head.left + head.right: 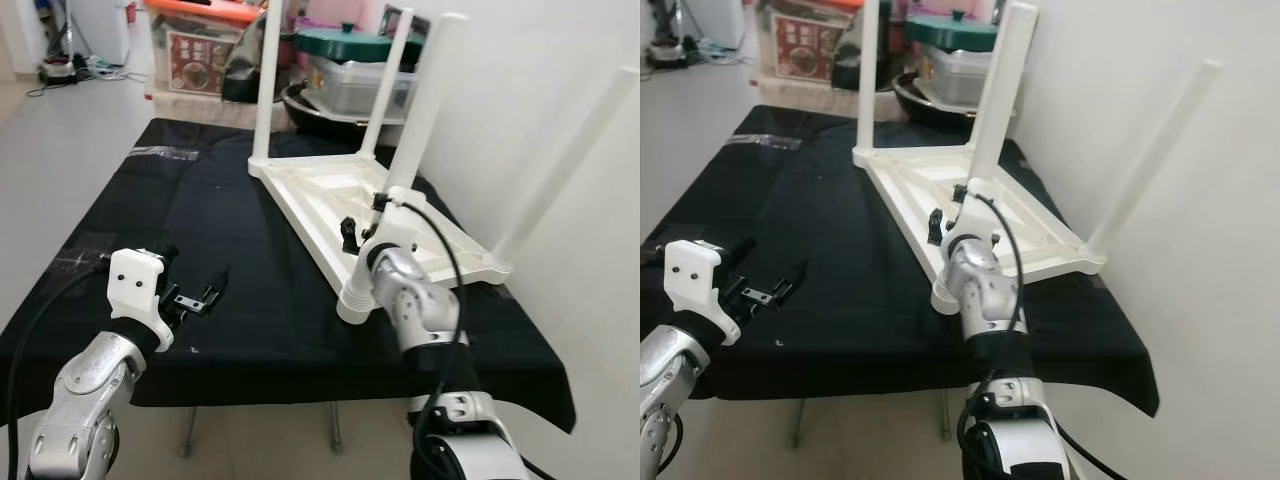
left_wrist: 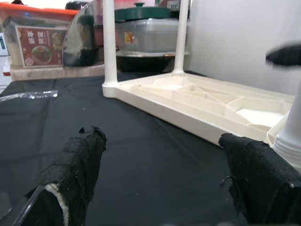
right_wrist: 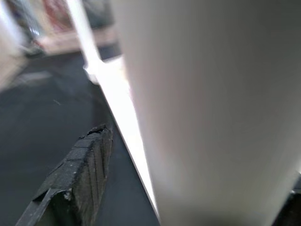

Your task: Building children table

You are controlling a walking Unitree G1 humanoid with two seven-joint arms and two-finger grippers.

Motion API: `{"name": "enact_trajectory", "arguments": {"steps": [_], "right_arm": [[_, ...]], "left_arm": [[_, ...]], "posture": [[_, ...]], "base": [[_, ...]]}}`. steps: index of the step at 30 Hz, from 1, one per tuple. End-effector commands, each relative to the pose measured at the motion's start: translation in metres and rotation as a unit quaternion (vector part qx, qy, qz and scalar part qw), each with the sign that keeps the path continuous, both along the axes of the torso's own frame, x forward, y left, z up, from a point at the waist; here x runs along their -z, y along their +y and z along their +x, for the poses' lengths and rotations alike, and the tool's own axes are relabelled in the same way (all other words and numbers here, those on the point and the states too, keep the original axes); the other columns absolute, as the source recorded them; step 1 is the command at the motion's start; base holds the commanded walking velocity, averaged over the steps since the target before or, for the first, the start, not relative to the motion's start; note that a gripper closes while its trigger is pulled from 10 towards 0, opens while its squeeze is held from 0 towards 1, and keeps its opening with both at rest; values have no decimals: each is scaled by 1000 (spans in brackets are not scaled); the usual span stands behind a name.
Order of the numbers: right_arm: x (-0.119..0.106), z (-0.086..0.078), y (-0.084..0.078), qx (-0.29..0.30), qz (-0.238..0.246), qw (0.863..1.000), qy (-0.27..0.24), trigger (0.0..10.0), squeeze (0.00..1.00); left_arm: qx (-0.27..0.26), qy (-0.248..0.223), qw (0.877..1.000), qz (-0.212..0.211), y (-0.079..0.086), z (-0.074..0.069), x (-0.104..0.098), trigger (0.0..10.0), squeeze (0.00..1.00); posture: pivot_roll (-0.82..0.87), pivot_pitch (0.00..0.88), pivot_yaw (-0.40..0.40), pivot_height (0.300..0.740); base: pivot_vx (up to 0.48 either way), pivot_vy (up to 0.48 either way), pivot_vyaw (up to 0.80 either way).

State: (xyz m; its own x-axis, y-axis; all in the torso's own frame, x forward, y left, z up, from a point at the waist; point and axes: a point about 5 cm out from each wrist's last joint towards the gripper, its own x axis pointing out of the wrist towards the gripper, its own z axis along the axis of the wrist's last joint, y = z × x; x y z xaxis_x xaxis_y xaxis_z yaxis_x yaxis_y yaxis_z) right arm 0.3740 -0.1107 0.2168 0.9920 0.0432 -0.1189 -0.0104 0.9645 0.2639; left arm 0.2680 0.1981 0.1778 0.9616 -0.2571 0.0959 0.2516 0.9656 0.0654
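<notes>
A white children's table [image 1: 318,190] lies upside down and tilted on the black cloth, its far legs [image 1: 266,80] pointing up. Its right leg [image 1: 575,150] stands beside the wall. The near leg [image 1: 430,100] runs down to the table's near corner [image 1: 352,303]. My right gripper [image 1: 364,218] is open around this leg's lower part. In the right wrist view the leg [image 3: 207,108] stands close between the fingers [image 3: 80,179], with a gap on one side. My left gripper [image 1: 195,283] hovers open and empty low over the cloth, left of the near corner.
Storage boxes [image 1: 200,50], a green-lidded container [image 1: 345,45] and a dark pan [image 1: 300,105] crowd the table's back edge. A white wall [image 1: 560,80] runs close along the right. A clear plastic strip [image 1: 160,152] lies on the cloth's far left.
</notes>
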Motion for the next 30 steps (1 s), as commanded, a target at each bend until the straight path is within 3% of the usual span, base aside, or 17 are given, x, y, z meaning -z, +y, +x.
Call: {"name": "enact_trajectory", "arguments": {"steps": [1, 2, 3, 5, 7, 8, 10, 16, 17, 18, 19, 24, 25, 26, 28, 29, 30], "right_arm": [[-18, 2, -9, -34, 6, 999, -38, 10000, 0], [-18, 2, -9, -34, 6, 999, -38, 10000, 0], [-25, 5, -15, -76, -5, 995, -61, 10000, 0], [-28, 7, -26, -197, -37, 974, -103, 10000, 0], [-23, 6, -37, -278, -63, 951, -117, 10000, 0], [-23, 6, -37, -278, -63, 951, -117, 10000, 0], [-20, 7, -50, -321, -80, 937, -114, 10000, 0], [-11, 17, -63, -328, -97, 936, -83, 10000, 0], [-8, 19, -64, -323, -104, 938, -76, 4078, 0], [-8, 19, -64, -323, -104, 938, -76, 4078, 0], [-6, 22, -65, -310, -110, 942, -73, 0, 0], [-5, 29, -70, -252, -100, 960, -67, 0, 0], [-3, 32, -75, -192, -96, 975, -57, 0, 0], [2, 36, -84, -75, -80, 994, -25, 0, 0], [2, 36, -84, -75, -80, 994, -25, 0, 0], [10, 36, -93, 38, -49, 998, 15, 0, 0], [10, 36, -93, 38, -49, 998, 15, 0, 0]], "left_arm": [[7, 4, 1000, 2, -4, 2, 3, 10000, 0], [7, 4, 1000, 2, -4, 2, 3, 10000, 0], [8, 4, 1000, 3, -3, 3, 3, 10000, 0], [9, 2, 1000, 4, -3, 4, 2, 10000, 0], [11, 1, 1000, 5, -4, 5, 1, 10000, 0], [11, 1, 1000, 5, -4, 5, 1, 10000, 0], [13, -2, 1000, 7, -4, 5, 1, 10000, 0], [13, -4, 1000, 9, -3, 6, -1, 10000, 0], [13, -5, 1000, 10, -3, 6, -2, 10000, 0], [13, -5, 1000, 10, -3, 6, -2, 10000, 0], [12, -7, 1000, 12, -2, 6, -3, 10000, 0], [10, -10, 1000, 15, 0, 5, -5, 10000, 0], [8, -10, 1000, 16, 2, 4, -5, 10000, 0], [6, -9, 1000, 17, 3, 3, -5, 10000, 0], [6, -9, 1000, 17, 3, 3, -5, 10000, 0], [5, -8, 1000, 17, 4, 1, -4, 10000, 0], [5, -8, 1000, 17, 4, 1, -4, 10000, 0]], "posture": [[94, 0, -169, 740], [94, 0, -169, 740], [94, 0, -168, 740], [91, 0, -165, 740], [103, 0, -166, 740], [103, 0, -166, 740], [103, 0, -166, 740], [124, 0, -170, 740], [137, 0, -177, 740], [137, 0, -177, 740], [139, 0, -178, 740], [151, 0, -182, 740], [152, 0, -188, 740], [140, 0, -189, 740], [140, 0, -189, 740], [137, 0, -187, 740], [137, 0, -187, 740]], "base": [[0, 0, 0], [0, 0, 0], [0, 0, 0], [0, 0, 0], [0, 0, 0], [0, 0, 0], [0, 0, 0], [0, 0, 0], [0, 0, 0], [0, 0, 0], [0, 0, 0], [0, 0, 0], [0, 0, 0], [0, 0, 0], [0, 0, 0], [0, 0, 0], [0, 0, 0]]}}
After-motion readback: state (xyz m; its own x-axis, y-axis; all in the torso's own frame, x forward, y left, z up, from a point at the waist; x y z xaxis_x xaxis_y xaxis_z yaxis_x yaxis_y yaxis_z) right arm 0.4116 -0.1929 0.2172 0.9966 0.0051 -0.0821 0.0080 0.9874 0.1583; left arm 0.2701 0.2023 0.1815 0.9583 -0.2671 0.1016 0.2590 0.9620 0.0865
